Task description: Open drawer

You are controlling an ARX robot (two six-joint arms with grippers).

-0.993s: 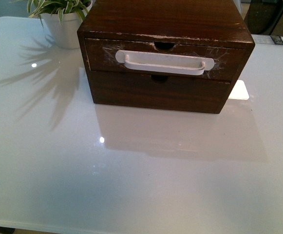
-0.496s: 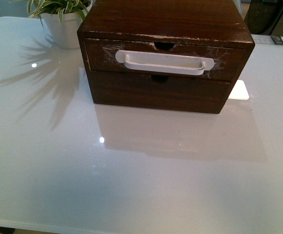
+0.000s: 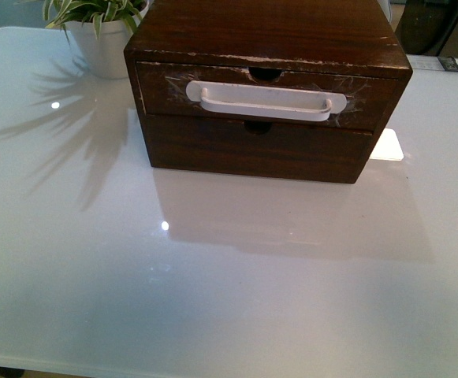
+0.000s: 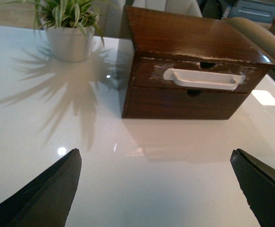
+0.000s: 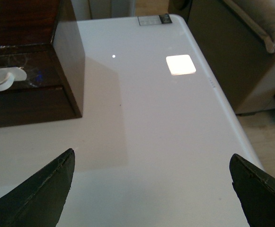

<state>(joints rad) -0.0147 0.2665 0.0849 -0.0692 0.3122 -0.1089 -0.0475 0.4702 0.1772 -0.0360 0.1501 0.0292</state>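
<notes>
Item 1, drawer (image 3: 260, 96): dark brown, upper of two fronts in a wooden chest (image 3: 268, 31), at 12 o'clock on the table (image 3: 213, 283); shut, its face level with the chest's front edge; whitish scratches, half-round notch in the top edge
Item 2, bar handle (image 3: 266, 102): white, wide, lying across the drawer front; nothing touching it
Item 3, lower drawer front (image 3: 256, 150): plain, small notch, shut
Item 4, table: glossy white, rounded corners; a broad bare stretch runs from the chest's 3 o'clock through 6 to 9 o'clock; the near edge lies well apart from the chest
Item 5, potted plant (image 3: 102, 31): white pot holding striped green leaves, just beside the chest at 10 o'clock
Item 6, left gripper (image 4: 155, 156): fingers (image 4: 57, 189) spread wide, holding nothing, above bare table, facing the drawer
Item 7, right gripper (image 5: 151, 156): fingers (image 5: 42, 198) spread wide, holding nothing, above the table at the chest's 4 o'clock
</notes>
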